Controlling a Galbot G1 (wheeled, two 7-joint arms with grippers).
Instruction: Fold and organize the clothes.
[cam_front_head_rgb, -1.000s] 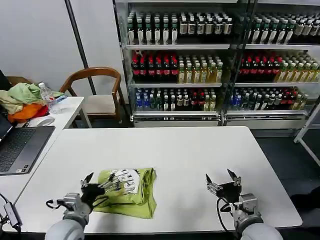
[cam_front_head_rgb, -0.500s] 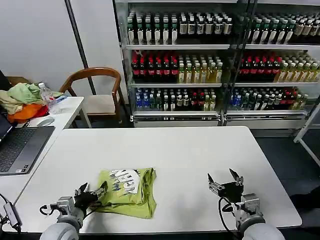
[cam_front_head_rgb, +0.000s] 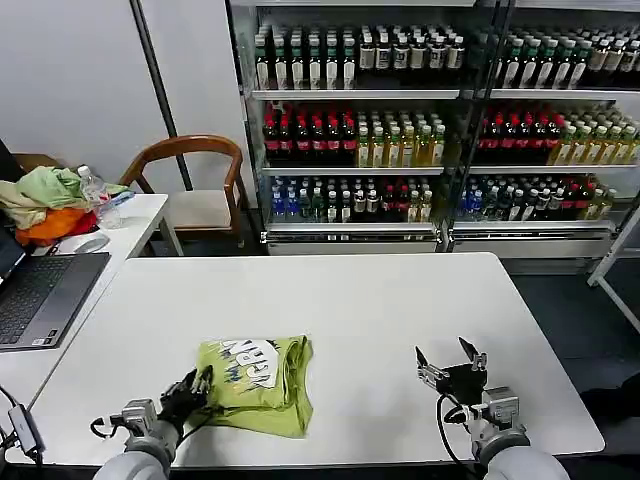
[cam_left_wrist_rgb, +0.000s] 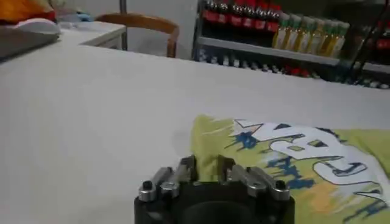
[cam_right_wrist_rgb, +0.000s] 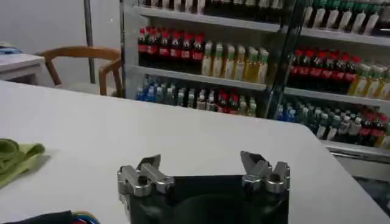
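The lime T-shirt (cam_front_head_rgb: 258, 388) lies folded on the white table (cam_front_head_rgb: 390, 300), near its front edge and left of centre, with its white-and-dark print facing up. My left gripper (cam_front_head_rgb: 200, 383) sits low at the shirt's near-left edge. In the left wrist view its fingers (cam_left_wrist_rgb: 186, 168) stand close together, and the edge of the T-shirt (cam_left_wrist_rgb: 292, 158) shows between them. My right gripper (cam_front_head_rgb: 448, 362) hovers at the table's front right, open and holding nothing. In the right wrist view the right gripper (cam_right_wrist_rgb: 207, 164) is open over bare table, with a corner of the T-shirt (cam_right_wrist_rgb: 15, 155) far off.
A side table on the left holds a laptop (cam_front_head_rgb: 40, 295), a heap of pale green and orange garments (cam_front_head_rgb: 40, 200) and a water bottle (cam_front_head_rgb: 93, 185). A wooden chair (cam_front_head_rgb: 195, 175) and glass coolers of bottles (cam_front_head_rgb: 400, 120) stand behind the table.
My left gripper came down to the shirt's near-left edge, and its wide-open fingers closed together. The right gripper barely moved.
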